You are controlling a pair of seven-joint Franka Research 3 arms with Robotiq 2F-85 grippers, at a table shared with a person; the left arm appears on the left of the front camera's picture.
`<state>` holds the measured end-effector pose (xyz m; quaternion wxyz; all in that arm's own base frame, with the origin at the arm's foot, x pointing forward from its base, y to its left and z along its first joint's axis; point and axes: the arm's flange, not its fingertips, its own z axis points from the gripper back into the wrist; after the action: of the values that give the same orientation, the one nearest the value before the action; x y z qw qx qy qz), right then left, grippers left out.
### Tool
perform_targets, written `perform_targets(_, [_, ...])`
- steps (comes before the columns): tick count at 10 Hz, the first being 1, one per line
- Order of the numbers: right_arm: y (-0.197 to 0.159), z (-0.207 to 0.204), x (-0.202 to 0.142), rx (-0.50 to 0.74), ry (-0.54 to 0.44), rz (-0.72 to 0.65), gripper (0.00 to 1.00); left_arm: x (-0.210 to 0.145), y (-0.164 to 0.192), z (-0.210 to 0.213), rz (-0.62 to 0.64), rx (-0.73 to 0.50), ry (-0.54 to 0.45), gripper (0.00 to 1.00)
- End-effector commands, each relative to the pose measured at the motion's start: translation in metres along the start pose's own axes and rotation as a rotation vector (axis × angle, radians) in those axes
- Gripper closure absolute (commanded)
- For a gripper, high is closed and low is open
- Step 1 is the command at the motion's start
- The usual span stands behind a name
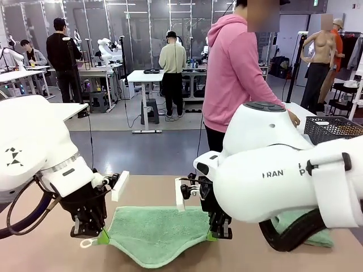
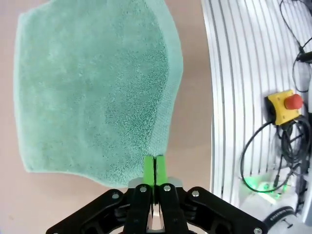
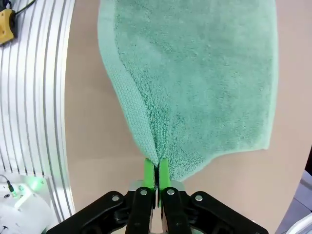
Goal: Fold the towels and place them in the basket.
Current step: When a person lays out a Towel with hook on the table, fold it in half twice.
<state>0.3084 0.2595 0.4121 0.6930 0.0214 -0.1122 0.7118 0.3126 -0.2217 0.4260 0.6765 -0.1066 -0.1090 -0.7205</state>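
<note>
Both claws are on one towel (image 1: 156,232), lower centre of the front view. My left gripper (image 1: 97,237), lower left, is pinched fully closed on one near corner. In its wrist view the green pads (image 2: 149,168) meet at bottom centre w/ terry cloth nipped between them. My right gripper (image 1: 215,233), lower centre-right, is clamped just as tight on the other near corner, and its wrist view shows the same.

Between the two grips the near edge sags toward the bottom of the frame. The rest of the cloth spreads away from me over the table (image 1: 147,187). Can't tell how far the corners are off the surface.

A second towel (image 1: 317,237) lies bunched at lower right, partly under my right arm. The basket (image 1: 330,131) sits at the right edge, mid-height, well apart from the cloth I'm holding, w/ nothing visible in it from this angle. A person (image 1: 232,73) in a pink top stands at the far side, upper centre.

My read: this is the first fold, grip made, fold not yet laid. Next I'd keep both raised corners together, level and evenly spaced so the edge doesn't twist, carry them over to the far edge and set them down square on it before letting go. Uneven lift = crooked fold.
</note>
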Motion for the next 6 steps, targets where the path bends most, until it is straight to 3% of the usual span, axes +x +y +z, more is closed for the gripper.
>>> perform_targets(1, [-0.020,-0.003,0.008,0.007,0.011,-0.032,1.00,-0.003,0.030,-0.002,-0.004,-0.020,0.020,1.00])
perform_targets(4, [-0.071,-0.004,0.008,0.030,0.059,-0.052,1.00,-0.002,0.084,0.007,-0.011,-0.022,0.091,1.00])
perform_targets(6, [-0.106,-0.019,0.005,0.083,0.032,-0.045,1.00,-0.001,0.128,0.006,-0.014,-0.055,0.106,1.00])
